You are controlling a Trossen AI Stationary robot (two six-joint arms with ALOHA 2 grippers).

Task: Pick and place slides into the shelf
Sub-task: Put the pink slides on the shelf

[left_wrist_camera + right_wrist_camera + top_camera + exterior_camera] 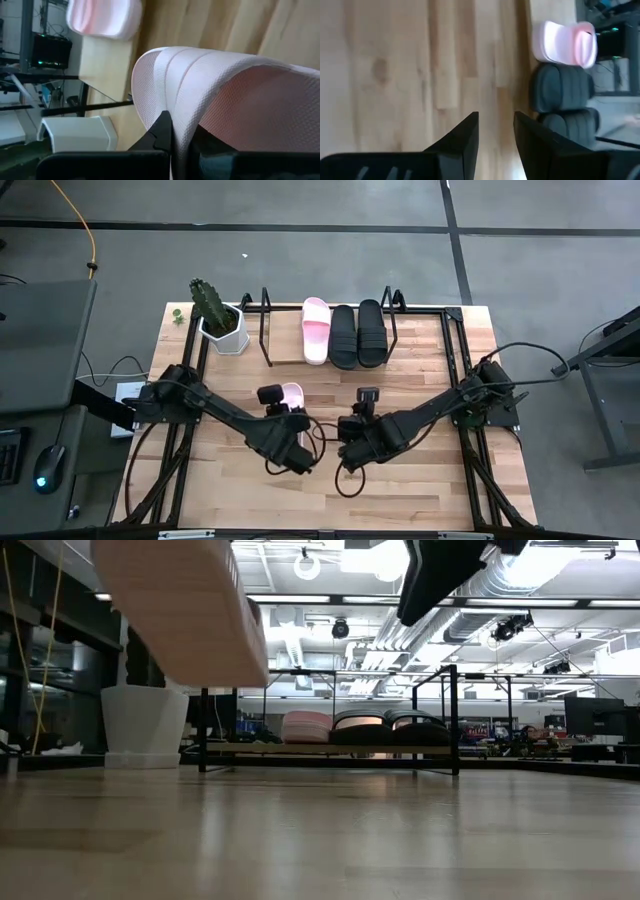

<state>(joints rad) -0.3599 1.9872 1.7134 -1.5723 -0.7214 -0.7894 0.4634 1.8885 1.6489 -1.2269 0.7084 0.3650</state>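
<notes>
One pale pink slide and two black slides stand side by side with their soles on the shelf's board at the table's far side. My left gripper is shut on a second pink slide above the table's middle; in the low view its sole hangs well off the tabletop. To its right, my right gripper is raised, open and holding nothing, and it faces the shelf. My left gripper pinches the pink slide's wide strap at its edge between the two fingers, one inside the strap's arch and one outside. The fingers slant down toward the far side. The slide is lifted clear of the table, tilted.
A white pot with a cactus stands just left of the shelf; the low view shows it as the white pot. The shelf's thin black wire frame rises at both ends. Bare wooden tabletop lies between the arms and the near edge.
</notes>
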